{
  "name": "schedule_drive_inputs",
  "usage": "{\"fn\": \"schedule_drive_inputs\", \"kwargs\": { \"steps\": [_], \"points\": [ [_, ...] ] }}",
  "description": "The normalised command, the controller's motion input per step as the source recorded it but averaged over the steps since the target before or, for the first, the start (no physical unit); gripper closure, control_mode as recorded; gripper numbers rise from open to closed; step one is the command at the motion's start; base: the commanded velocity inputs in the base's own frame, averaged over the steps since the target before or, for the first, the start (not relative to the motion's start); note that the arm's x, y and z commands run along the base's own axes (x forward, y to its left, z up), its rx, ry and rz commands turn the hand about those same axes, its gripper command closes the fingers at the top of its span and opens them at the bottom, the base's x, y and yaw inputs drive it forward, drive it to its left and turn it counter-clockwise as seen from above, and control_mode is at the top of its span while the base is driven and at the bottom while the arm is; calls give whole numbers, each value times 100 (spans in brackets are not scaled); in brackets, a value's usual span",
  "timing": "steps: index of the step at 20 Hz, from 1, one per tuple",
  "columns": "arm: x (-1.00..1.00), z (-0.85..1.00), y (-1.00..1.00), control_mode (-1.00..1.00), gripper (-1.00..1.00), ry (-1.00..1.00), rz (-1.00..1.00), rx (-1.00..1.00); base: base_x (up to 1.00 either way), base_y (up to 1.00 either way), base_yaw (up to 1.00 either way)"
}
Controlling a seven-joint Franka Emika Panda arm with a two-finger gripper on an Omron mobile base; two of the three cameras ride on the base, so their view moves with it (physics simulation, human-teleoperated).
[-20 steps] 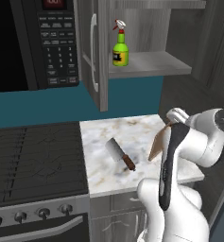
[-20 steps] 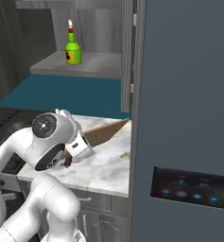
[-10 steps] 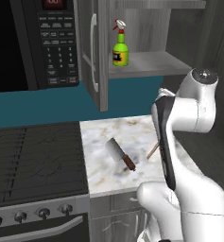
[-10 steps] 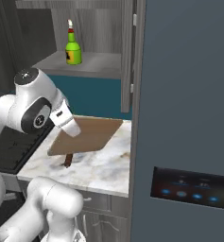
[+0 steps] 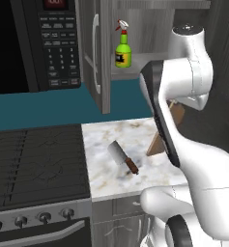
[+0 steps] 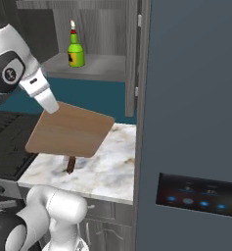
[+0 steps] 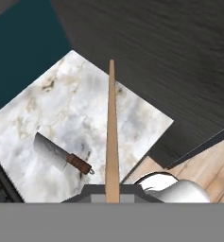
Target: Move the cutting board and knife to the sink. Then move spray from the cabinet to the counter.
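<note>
I hold the cutting board (image 6: 71,131) clamped in the gripper (image 6: 51,106), probably by one edge, lifted clear above the knife (image 5: 122,157) on the counter (image 5: 140,137).

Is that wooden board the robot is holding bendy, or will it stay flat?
Probably stiff: the cutting board hangs off the counter, held at one edge by the gripper, and its edge looks straight in the hand view. It might swing or slip, since the hold is off-centre. It looks thin, so likely light.
</note>
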Motion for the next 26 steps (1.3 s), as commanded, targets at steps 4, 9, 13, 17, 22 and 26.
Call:
{"fn": "schedule_drive_inputs", "kwargs": {
  "steps": [4, 9, 13, 17, 22, 26],
  "points": [
    [-69, 1, 10, -100, 100, -8, 9, 5, 0, 0, 0],
    [-54, 2, 8, -100, 100, -6, 19, 0, 0, 0, 0],
    [-22, 23, 9, -100, 100, -18, 21, -1, 0, 0, 0],
    [-1, 29, 0, -100, 100, -9, 12, -5, 0, 0, 0],
    [0, 2, 0, -100, 100, 0, 0, -1, 0, 0, 0],
    [0, 0, 0, -100, 100, 0, 0, 0, 0, 0, 0]
  ]
}}
